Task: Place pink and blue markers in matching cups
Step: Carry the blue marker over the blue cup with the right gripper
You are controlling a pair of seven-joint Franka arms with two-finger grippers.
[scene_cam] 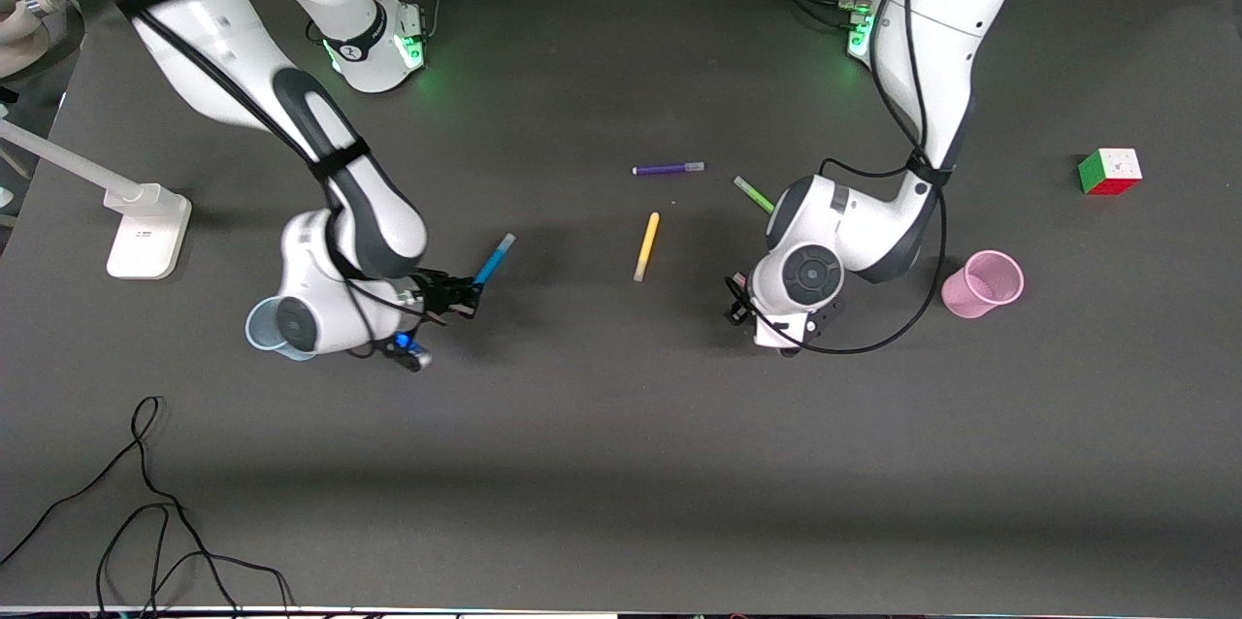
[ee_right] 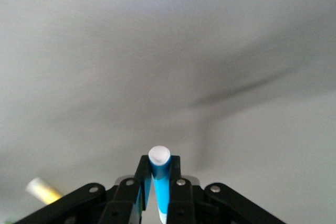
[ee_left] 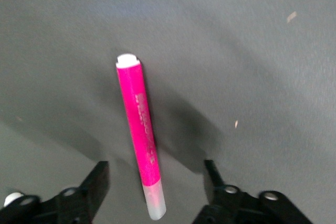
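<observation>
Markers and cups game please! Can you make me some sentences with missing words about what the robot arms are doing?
1. The right gripper is shut on the ____ marker.
2. The left gripper is open, with the ____ marker lying on the table between its fingers.
3. The pink cup stands toward the ____ arm's end of the table.
4. The yellow marker lies nearer to the front camera than the ____ marker.

Missing words: blue; pink; left; purple
</observation>
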